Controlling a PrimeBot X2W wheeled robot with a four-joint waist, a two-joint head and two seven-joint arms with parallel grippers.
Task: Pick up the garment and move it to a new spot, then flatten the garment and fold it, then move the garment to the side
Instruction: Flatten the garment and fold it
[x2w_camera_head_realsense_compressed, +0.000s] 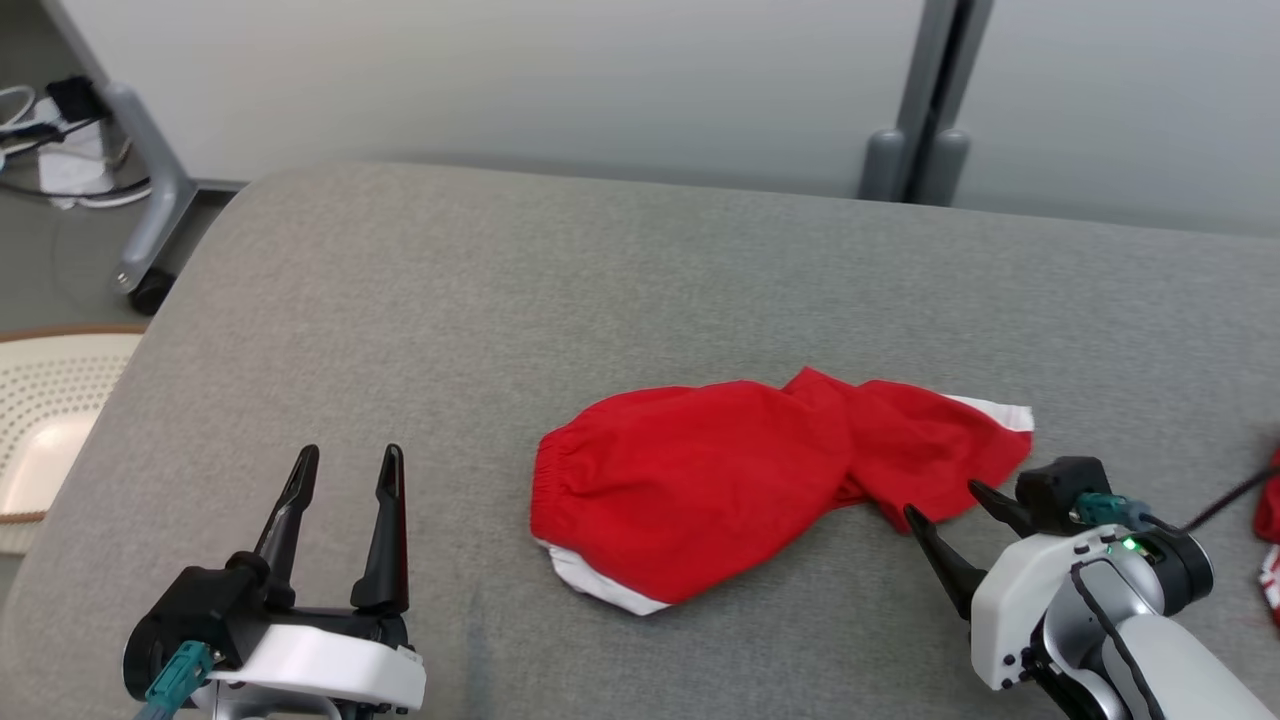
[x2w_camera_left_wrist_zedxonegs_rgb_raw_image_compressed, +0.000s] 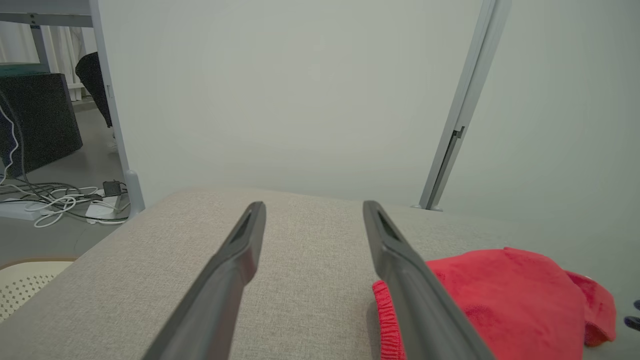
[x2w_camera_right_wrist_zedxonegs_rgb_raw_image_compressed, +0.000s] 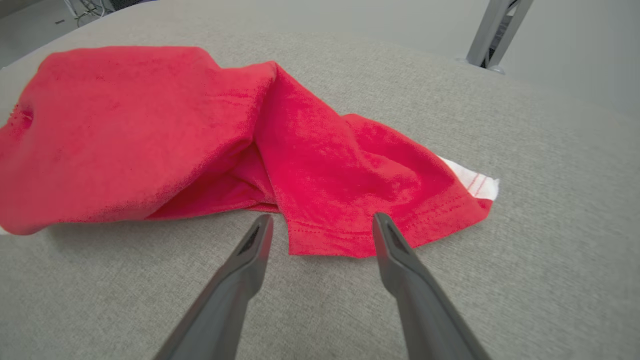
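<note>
The red garment (x2w_camera_head_realsense_compressed: 700, 480) is lying bunched on the bench (x2w_camera_head_realsense_compressed: 500, 280), with the right claw (x2w_camera_head_realsense_compressed: 940, 498) lining up on its hem, wide open and empty, seemingly to grab it, and the left claw (x2w_camera_head_realsense_compressed: 350, 450) hovering open and empty.

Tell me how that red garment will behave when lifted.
Probably floppy: the red garment lies in soft folds, so it would likely drape. Seems light, thin cloth. Its hem lies flat on the grey surface, perhaps hard to pinch.

We read no text, label, brand or number here. The red shorts (x2w_camera_head_realsense_compressed: 700, 480) just ahead of the right claw (x2w_camera_head_realsense_compressed: 940, 497) show no lettering.
</note>
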